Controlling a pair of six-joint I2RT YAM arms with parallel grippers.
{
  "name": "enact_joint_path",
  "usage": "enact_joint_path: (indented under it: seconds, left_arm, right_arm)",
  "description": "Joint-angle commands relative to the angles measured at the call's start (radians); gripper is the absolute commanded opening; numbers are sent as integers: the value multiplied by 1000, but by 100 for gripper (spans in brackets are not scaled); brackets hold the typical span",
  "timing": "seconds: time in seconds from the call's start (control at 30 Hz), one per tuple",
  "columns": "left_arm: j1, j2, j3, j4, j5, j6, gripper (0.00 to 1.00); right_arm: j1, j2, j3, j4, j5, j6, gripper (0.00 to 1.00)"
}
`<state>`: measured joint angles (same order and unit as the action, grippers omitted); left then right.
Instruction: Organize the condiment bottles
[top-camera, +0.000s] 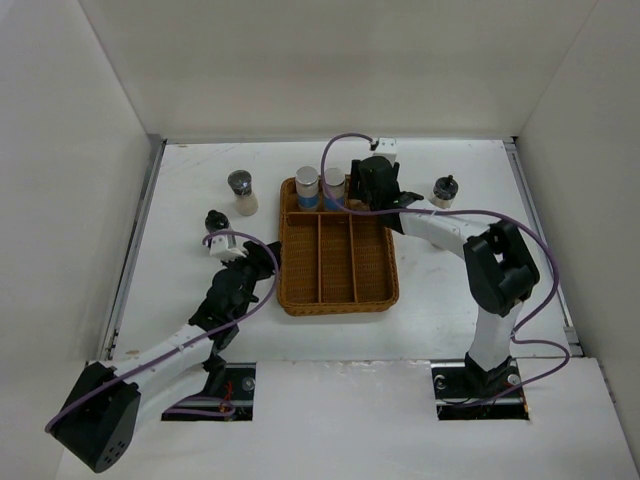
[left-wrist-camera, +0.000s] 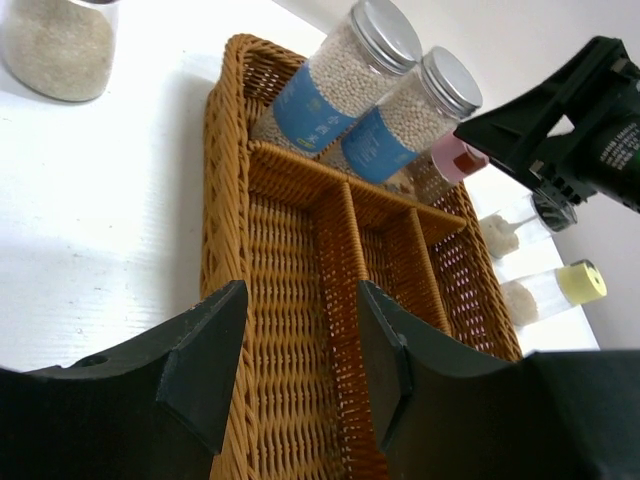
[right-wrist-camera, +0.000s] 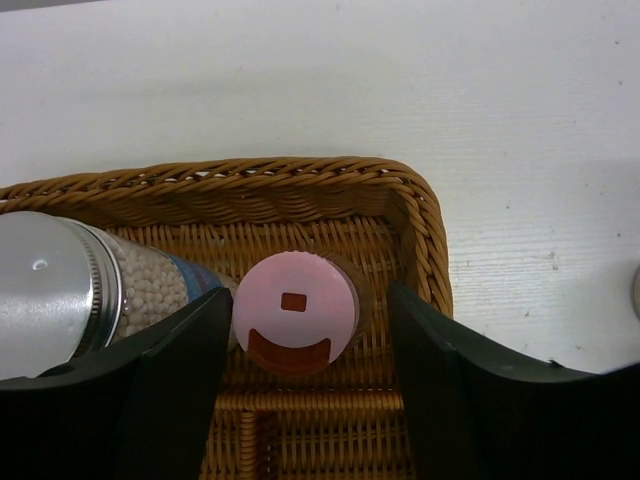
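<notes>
We count three bottles (top-camera: 307, 186) in tray (top-camera: 340, 305); loose bottles (top-camera: 242, 193) wait on counter (top-camera: 180, 210); right gripper (right-wrist-camera: 305, 310) spread around pink-capped bottle (right-wrist-camera: 296, 312), not clamping; left gripper (left-wrist-camera: 300, 300) spread, empty.

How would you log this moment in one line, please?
right gripper: open around pink-capped bottle in wicker tray | left gripper: open, empty, near tray

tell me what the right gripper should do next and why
Probably lift the right gripper straight up: its jaws stand open around the pink bottle, which already sits upright in the far compartment of the tray beside a grey-capped bottle, so it looks placed.
</notes>
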<state>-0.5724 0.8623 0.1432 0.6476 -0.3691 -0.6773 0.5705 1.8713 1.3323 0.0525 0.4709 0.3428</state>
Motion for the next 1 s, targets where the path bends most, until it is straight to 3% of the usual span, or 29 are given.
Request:
enact_joint_path:
  seconds: [0.0, 0.27, 0.33, 0.43, 0.53, 0.67, 0.97]
  left_arm:
    - [35, 1, -17, 40, -4, -14, 46]
    - [92, -80, 68, -186, -5, -44, 49]
    - [90, -98, 120, -270, -30, -39, 49]
    - [93, -108, 211, -400, -103, -28, 50]
    - [107, -82, 310, -509, -181, 4, 55]
    - [153, 9, 432, -630, -231, 33, 63]
    - [289, 202, 584, -746, -212, 38, 69]
  right_arm:
    - [7, -30, 13, 35, -5, 24, 73]
    - [-5, -253, -151, 76, -43, 44, 73]
    - [-16, -337, -227, 84, -57, 48, 63]
    - [-34, -466, -358, 96, -92, 108, 32]
    - [-28, -566, -481, 141, -143, 154, 22]
    - [-5, -638, -596, 227, -160, 177, 27]
    - [38, -670, -748, 420, -224, 229, 65]
